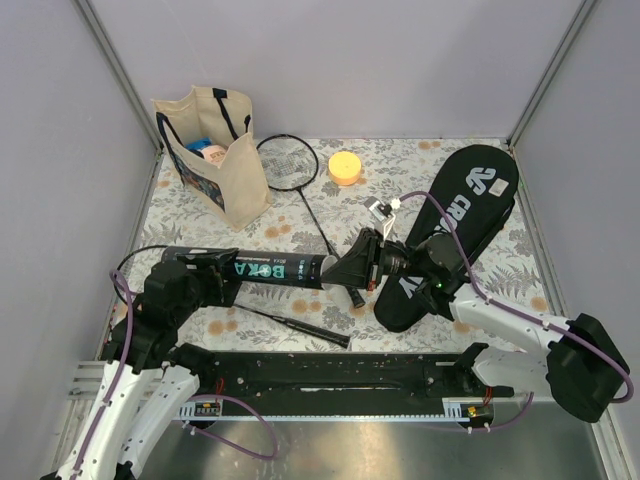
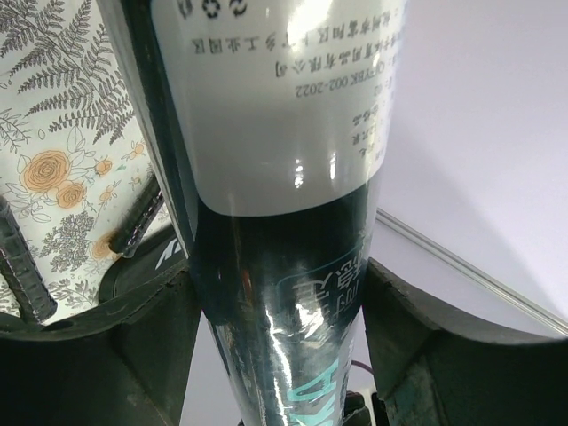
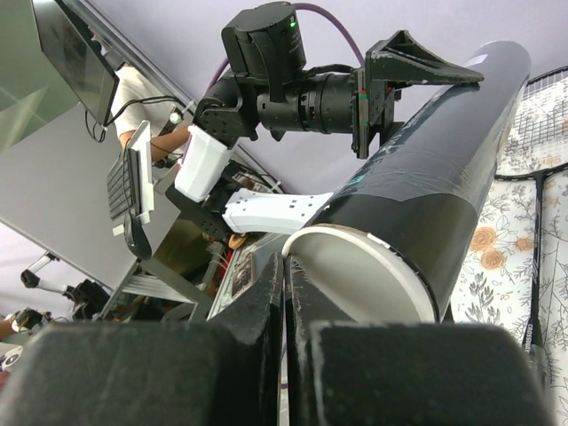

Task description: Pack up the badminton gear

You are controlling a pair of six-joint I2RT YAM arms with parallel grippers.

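Tube (image 1: 262, 268) in left jaws, right jaws closed

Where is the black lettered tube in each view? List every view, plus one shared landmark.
Top external: black lettered tube lies left of centre, crosswise.
Left wrist: it fills the centre, top to bottom.
Right wrist: it slants from bottom centre to upper right.
Shared landmark: floral table cover.

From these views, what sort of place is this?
Probably a lab robot cell: plain panel walls on metal posts, a mounting rail at the edge of a cloth-covered table, and what looks like a monitor beyond.
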